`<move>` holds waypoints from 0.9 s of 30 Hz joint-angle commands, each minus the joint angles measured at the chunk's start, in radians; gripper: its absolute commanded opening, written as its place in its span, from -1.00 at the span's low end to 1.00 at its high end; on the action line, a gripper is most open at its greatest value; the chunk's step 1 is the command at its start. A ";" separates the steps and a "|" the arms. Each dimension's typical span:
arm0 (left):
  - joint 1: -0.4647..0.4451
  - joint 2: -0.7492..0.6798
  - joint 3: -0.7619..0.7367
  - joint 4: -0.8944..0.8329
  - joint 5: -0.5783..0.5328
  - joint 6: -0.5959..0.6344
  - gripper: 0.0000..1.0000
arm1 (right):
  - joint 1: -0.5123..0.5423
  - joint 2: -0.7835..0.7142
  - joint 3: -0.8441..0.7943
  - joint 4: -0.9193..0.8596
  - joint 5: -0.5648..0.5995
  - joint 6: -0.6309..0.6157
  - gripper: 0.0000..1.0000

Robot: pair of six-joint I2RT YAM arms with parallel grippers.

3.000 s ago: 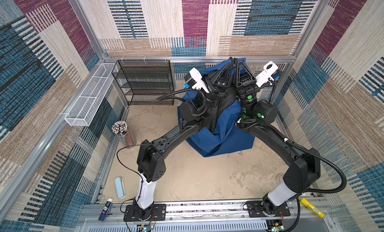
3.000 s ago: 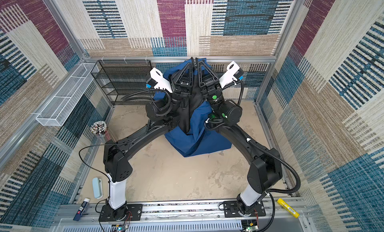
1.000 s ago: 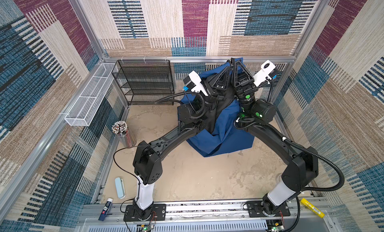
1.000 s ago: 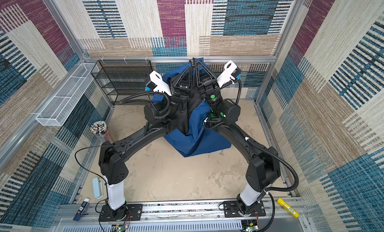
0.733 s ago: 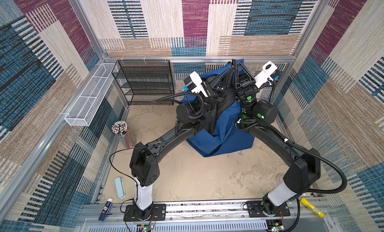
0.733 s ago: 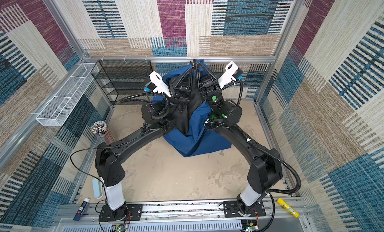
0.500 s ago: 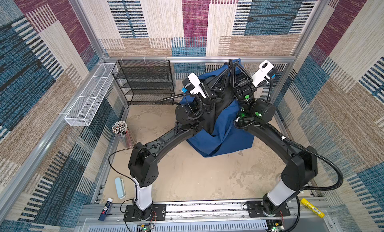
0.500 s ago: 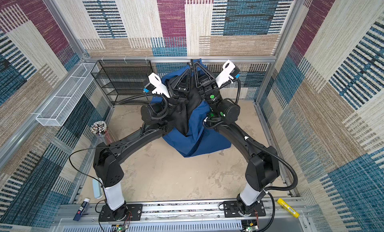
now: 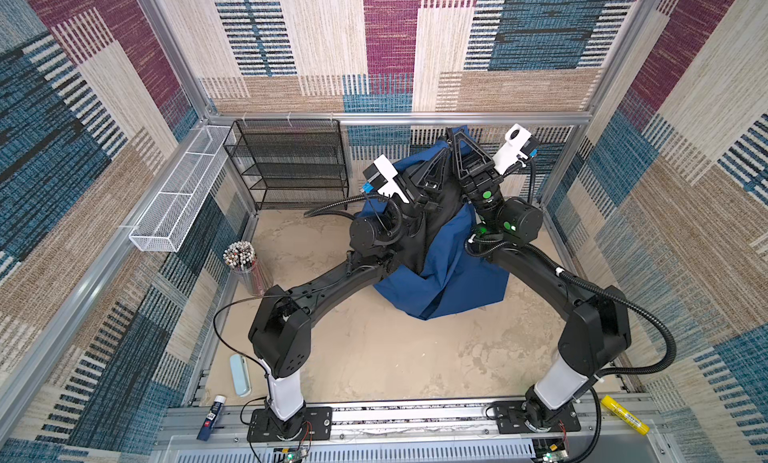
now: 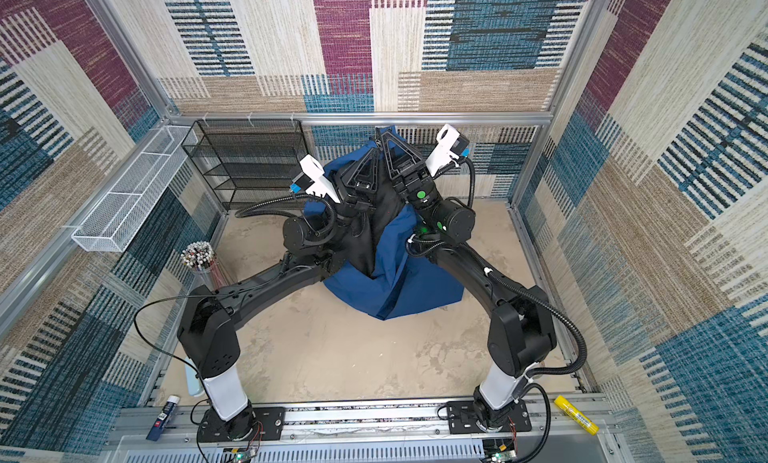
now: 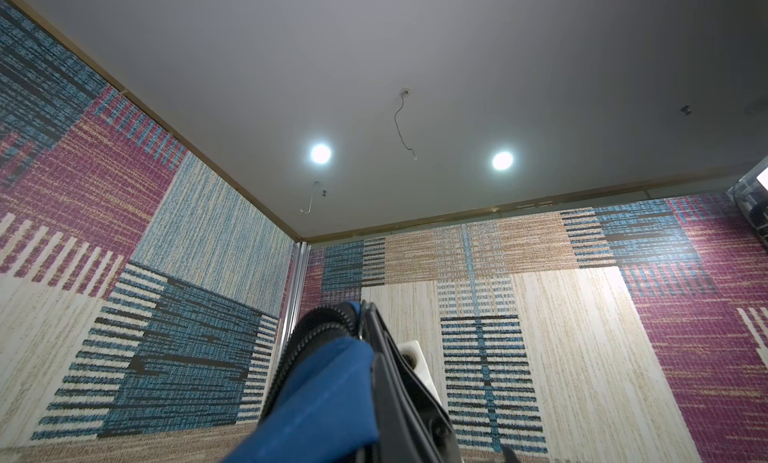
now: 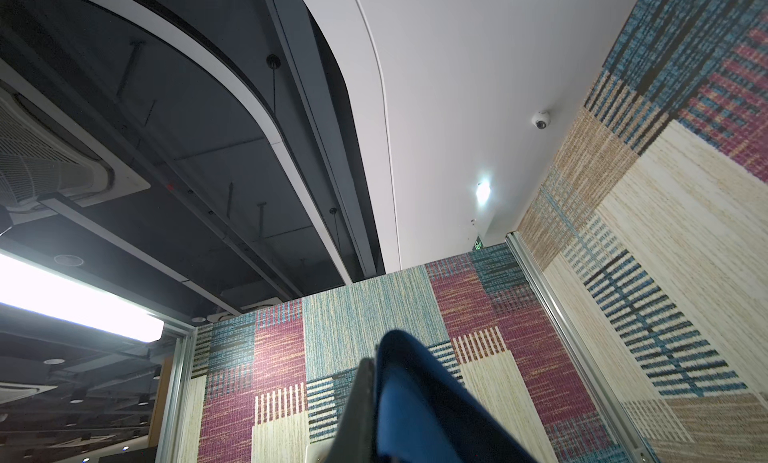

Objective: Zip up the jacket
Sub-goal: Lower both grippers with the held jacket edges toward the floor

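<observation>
One garment, two grips. A navy-blue soft-fabric jacket [image 9: 453,282] with black lining hangs from both pincers, which point upward close to the back wall. Its lower part lies bunched on the sandy beige surface [image 9: 374,348], well below them. The front is open: in both top views the black lining shows between two blue panels.

Left pincer [image 9: 444,152]: clamped tight on blue cloth. The left wrist view shows a black row of zipper teeth [image 11: 320,319] curling over just beside its black jaw.

Right pincer [image 9: 454,135]: also closed tight, on a blue fold [image 12: 415,398]. Cannot tell which part of the jacket that is. The two tips are almost touching, the right one a little higher.

Change over the last few seconds: both pincers crept down a touch, and the left arm's elbow swung out to its own side. The heap below barely stirred.

Reading: now lowering the hanging jacket; zipping not begun. The bottom ends of the zip are probably buried in the heap, so more height or a lower regrip seems needed.

Outward: a black wire-mesh rack [image 9: 291,162] stands off the left pincer's outer side. A white mesh basket [image 9: 178,199] is farther out that way. A clear cup of pencils [image 9: 243,261] is lower down, well apart.
</observation>
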 commanded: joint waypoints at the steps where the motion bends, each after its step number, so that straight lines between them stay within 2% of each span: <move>1: 0.001 0.004 -0.079 -0.086 0.172 -0.006 -1.00 | -0.014 -0.051 -0.103 0.411 0.216 0.015 -1.00; 5: 0.010 0.009 -0.203 -0.045 0.144 -0.025 -1.00 | -0.016 -0.120 -0.345 0.442 0.276 -0.004 -1.00; 7: 0.006 0.012 -0.231 -0.041 0.147 -0.039 -1.00 | -0.017 -0.146 -0.416 0.441 0.287 -0.037 -1.00; 13: -0.010 0.015 -0.300 -0.024 0.124 -0.049 -1.00 | -0.033 -0.126 -0.430 0.439 0.289 -0.018 -1.00; 17: -0.005 0.031 -0.333 0.004 0.079 -0.059 -1.00 | -0.033 -0.119 -0.497 0.439 0.316 -0.006 -1.00; 27: -0.002 0.068 -0.373 0.024 0.071 -0.095 -1.00 | -0.033 -0.150 -0.665 0.437 0.347 0.005 -1.00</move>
